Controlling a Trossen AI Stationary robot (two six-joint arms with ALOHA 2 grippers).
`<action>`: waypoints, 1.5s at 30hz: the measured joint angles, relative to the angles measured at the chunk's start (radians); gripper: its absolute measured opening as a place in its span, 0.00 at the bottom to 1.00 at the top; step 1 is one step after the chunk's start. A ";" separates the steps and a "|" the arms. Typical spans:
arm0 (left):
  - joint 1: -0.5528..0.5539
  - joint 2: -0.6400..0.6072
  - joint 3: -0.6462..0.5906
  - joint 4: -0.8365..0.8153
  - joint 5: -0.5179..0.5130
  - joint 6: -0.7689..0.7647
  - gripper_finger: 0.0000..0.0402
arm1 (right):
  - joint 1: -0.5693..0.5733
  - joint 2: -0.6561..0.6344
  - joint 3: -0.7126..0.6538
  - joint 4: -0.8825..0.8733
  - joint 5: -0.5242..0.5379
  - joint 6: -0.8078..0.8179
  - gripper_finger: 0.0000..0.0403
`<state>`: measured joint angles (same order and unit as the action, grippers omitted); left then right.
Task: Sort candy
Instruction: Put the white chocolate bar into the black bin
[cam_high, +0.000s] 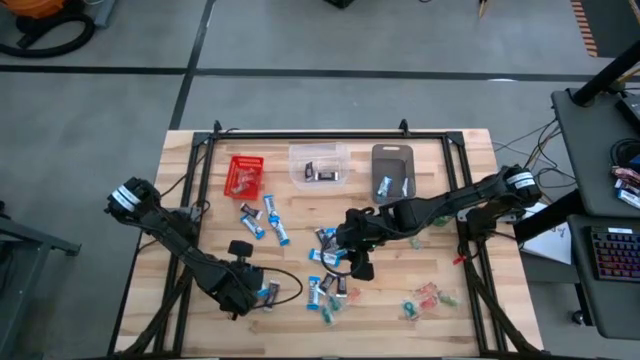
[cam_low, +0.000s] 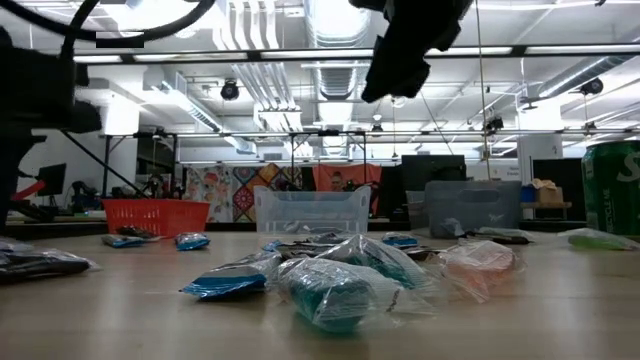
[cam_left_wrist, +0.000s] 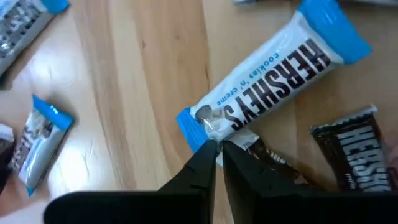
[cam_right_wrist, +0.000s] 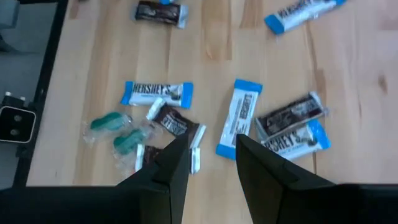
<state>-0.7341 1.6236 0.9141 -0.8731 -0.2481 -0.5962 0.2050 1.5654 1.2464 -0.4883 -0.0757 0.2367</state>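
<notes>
Teal-wrapped sweets (cam_low: 330, 292) sit closest to the low cam, w/ a blue wrapper (cam_low: 225, 285) just beside them and a pinkish-red one (cam_low: 478, 262) off to the side. Basically the candy is scattered all over the wooden worktop (cam_high: 420, 320), mostly in the middle and front.

Left gripper (cam_left_wrist: 216, 148) is down near the front-left of the worktop, fingers pinched nearly together right on the crimped end of a blue-and-white bar (cam_left_wrist: 273, 81). You can read "HERSHEY'S cookies 'n' creme" on it clear as day. Looks to me like it's nipping the flat wrapper tab bc that's the easiest bit to get hold of. A dark bar (cam_left_wrist: 351, 152) right next to it reads "HERSHEY'S" too.

Right gripper (cam_right_wrist: 211, 152) hovers above the central pile, fingers spread apart and holding nothing. Below it are more blue Hershey's bars (cam_right_wrist: 157, 94), a couple of dark ones (cam_right_wrist: 291, 113) and teal sweets (cam_right_wrist: 118, 134). My guess is it's lining up over the pile to pick the next piece.

Bins are lined up along the far edge, prob so each type gets its own: red basket (cam_high: 245, 174), clear tub (cam_high: 318, 165) w/ dark bars inside, grey tray (cam_high: 393, 170) w/ a couple of blue ones. So sorting's started, but plenty is left on the worktop imo.
</notes>
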 joint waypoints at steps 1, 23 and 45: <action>0.000 -0.007 0.006 0.000 0.000 -0.008 0.04 | 0.000 0.000 -0.007 0.001 0.000 0.000 0.30; -0.004 0.043 0.066 0.086 -0.038 0.186 0.39 | 0.000 0.000 -0.022 0.023 -0.001 -0.062 0.30; -0.005 0.044 -0.060 0.220 -0.012 0.218 0.40 | 0.000 0.000 -0.022 0.035 -0.001 -0.061 0.30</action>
<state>-0.7387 1.6672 0.8536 -0.6535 -0.2600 -0.3782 0.2054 1.5654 1.2247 -0.4534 -0.0772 0.1761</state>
